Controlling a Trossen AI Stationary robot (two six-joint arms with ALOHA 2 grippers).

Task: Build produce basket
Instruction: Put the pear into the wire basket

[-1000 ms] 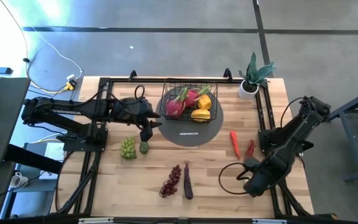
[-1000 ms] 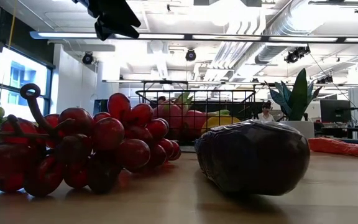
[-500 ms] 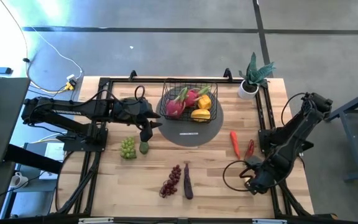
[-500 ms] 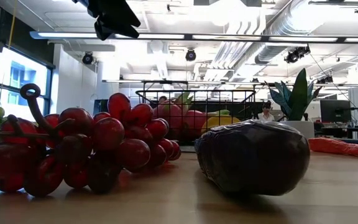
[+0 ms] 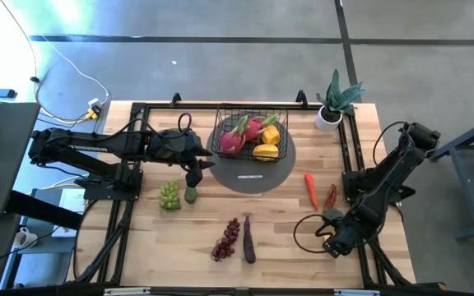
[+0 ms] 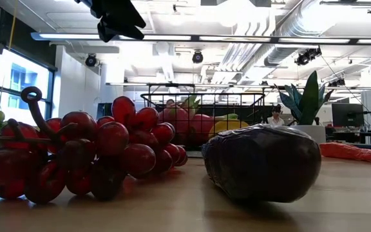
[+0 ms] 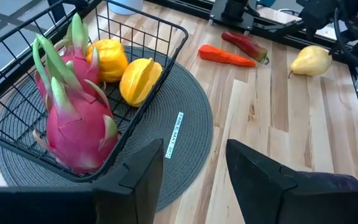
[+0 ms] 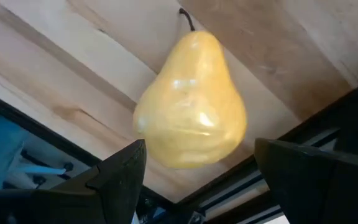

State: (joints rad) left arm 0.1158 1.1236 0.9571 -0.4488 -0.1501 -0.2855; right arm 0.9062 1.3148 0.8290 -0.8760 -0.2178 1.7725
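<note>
well, your basket (image 5: 251, 136) sits on the grey round mat (image 5: 253, 175), just ahead of your left gripper (image 7: 194, 163), whose fingers stand apart with nothing between them. inside it you have two pink dragon fruits (image 7: 73, 124) and two yellow fruits (image 7: 140, 79). your right gripper (image 8: 194, 171) hangs over the table's near right corner, fingers spread wide on either side of a yellow pear (image 8: 190, 106) lying on the wood, not touching it. an orange carrot and a red chili (image 5: 311, 188) lie beyond that gripper.

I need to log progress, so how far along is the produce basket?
Done: dragon fruits and yellow fruits sit in the basket. In hand: the open right gripper brackets a yellow pear. Left: grapes, eggplant, carrot, chili.
</note>
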